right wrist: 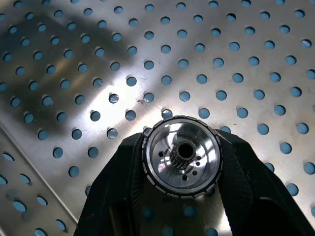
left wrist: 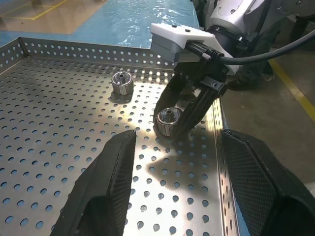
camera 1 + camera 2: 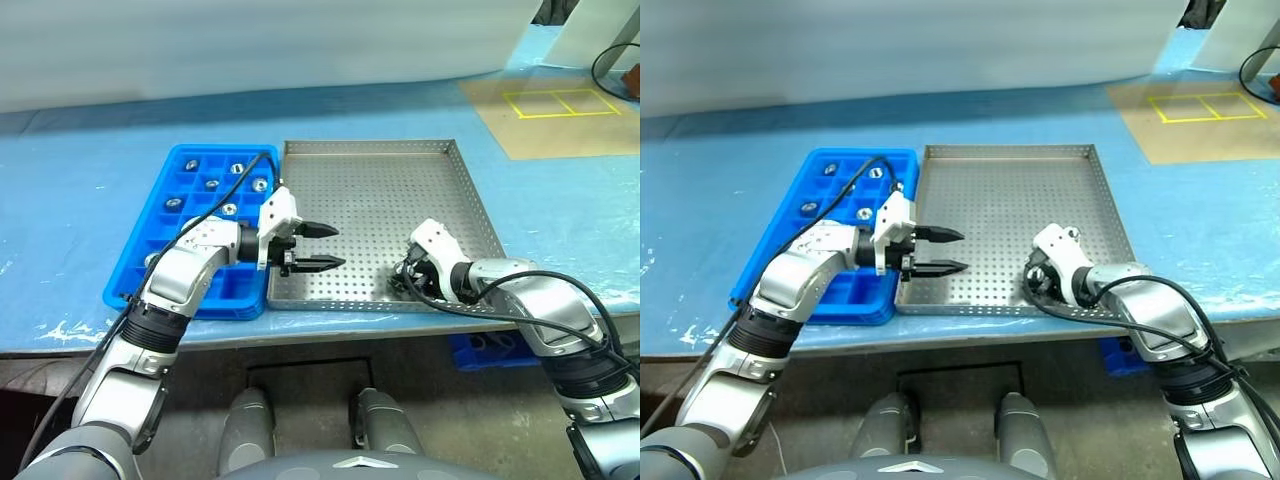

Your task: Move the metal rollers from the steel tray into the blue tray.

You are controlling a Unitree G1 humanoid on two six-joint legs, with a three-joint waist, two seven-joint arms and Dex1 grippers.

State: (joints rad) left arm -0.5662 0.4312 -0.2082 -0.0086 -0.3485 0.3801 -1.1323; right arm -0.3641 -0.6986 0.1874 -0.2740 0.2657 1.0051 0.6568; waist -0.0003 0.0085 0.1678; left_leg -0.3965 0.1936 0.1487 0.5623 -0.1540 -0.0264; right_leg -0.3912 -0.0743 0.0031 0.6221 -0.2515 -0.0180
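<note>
With the right gripper (image 1: 181, 162) closed on 1 roller (image 1: 180, 155) near the steel tray's (image 3: 380, 150) 5 o'clock corner, it should lift straight up before crossing toward the blue tray (image 3: 150, 255) at 9 o'clock, past the empty, half-open left gripper (image 3: 318, 247); another roller (image 2: 121, 81) remains behind.

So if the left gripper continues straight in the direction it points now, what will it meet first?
Probably the right gripper, whose fingers are closed on a metal roller low over the steel tray. The left gripper points across the tray towards it. Depth is unclear, so it might pass just above.
</note>
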